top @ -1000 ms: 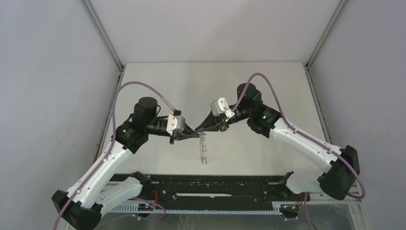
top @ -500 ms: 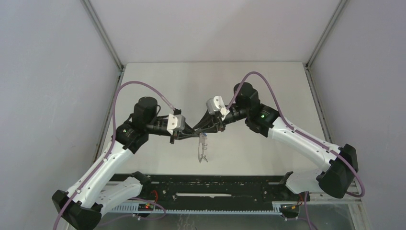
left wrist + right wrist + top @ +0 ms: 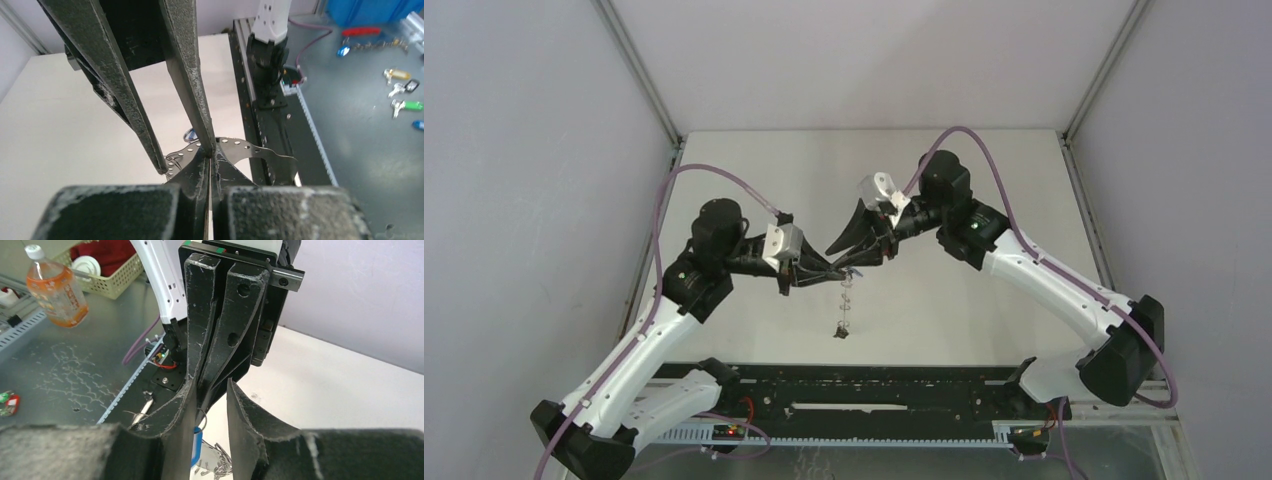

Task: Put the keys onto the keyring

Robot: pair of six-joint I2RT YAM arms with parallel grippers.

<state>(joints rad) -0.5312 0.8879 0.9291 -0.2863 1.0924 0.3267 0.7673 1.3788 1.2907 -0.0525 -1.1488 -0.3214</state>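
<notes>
We see bright, soft, even light with only faint shadows on the table [image 3: 754,160], and in the wrist views the nearest fingers [image 3: 75,450] look blurry.

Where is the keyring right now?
Top view, centre of the table: the keyring dangles from the shut left gripper, with the open right gripper just beside its top.

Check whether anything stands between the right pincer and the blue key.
Nothing visible does. In the right wrist view the blue key hangs in the open gap between the fingers of the right pincer. The left pincer, shut on the keyring, sits just beyond it.
</notes>
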